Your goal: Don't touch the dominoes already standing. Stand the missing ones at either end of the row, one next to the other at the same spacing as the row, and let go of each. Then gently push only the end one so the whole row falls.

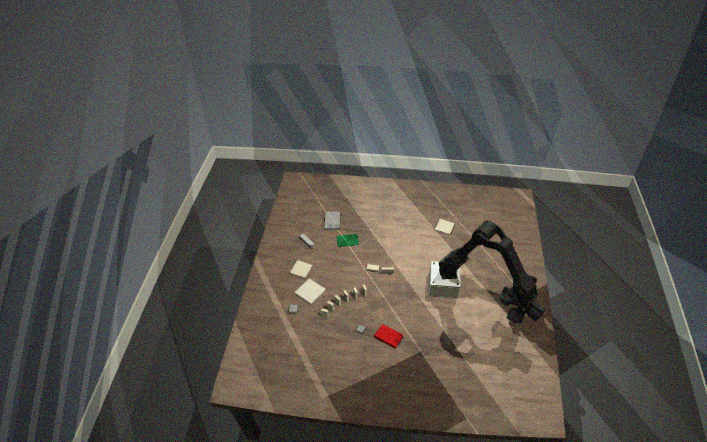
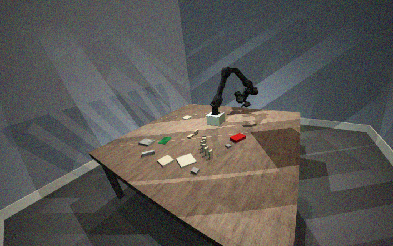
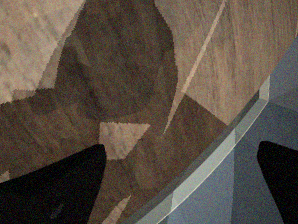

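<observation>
Several cream dominoes stand in a slightly curved row; the domino at one end (image 1: 364,290) is nearest the arm's base, and the domino at the other end (image 1: 324,312) (image 2: 210,153) is farthest from it. Two more dominoes lie apart from the row, end to end: one domino (image 1: 372,267) (image 2: 190,136) looks flat, the other domino (image 1: 387,270) (image 2: 196,132) seems to rest on its long edge. My gripper (image 1: 524,314) (image 2: 243,101) (image 3: 186,153) is open and empty, raised over the table's far side from the row. No domino shows in the wrist view.
A red block (image 1: 388,336) (image 2: 238,137) and a small grey piece (image 1: 361,329) (image 2: 228,146) lie on one side of the row. Cream tiles (image 1: 310,291) (image 2: 186,160) lie on the other, with a green plate (image 1: 348,240) (image 2: 164,140) and a grey block (image 1: 332,220) (image 2: 147,142) beyond.
</observation>
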Controlling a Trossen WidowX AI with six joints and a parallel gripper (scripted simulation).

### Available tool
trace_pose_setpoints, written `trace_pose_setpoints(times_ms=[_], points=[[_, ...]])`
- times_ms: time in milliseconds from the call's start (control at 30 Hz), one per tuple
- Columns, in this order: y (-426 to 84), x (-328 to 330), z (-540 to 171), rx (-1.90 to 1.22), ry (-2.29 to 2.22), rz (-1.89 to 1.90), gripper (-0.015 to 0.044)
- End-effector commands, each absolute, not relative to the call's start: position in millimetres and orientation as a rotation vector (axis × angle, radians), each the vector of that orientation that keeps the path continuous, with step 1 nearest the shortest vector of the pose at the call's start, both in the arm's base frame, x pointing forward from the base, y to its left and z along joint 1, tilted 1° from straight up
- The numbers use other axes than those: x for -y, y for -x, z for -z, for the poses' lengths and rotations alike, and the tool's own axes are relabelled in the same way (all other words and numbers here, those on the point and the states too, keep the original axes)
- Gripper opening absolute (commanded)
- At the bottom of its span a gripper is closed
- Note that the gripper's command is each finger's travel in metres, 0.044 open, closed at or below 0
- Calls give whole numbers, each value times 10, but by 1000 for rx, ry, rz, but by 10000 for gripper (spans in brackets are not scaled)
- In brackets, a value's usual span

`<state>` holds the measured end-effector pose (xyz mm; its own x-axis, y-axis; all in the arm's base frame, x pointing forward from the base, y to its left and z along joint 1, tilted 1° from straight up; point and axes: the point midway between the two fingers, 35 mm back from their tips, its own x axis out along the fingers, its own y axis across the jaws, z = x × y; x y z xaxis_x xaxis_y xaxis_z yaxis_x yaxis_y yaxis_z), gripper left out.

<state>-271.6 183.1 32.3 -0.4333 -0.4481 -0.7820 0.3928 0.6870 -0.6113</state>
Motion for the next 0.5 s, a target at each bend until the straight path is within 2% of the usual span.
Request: trace_pose_setpoints(times_ms=[0,133,467], points=[[2707,-1844,-323,-1789,42,940,426],[2487,-2134,-315,-1853,-5,878,440],[1171,-3008,-287,-1943,-254,677,440]])
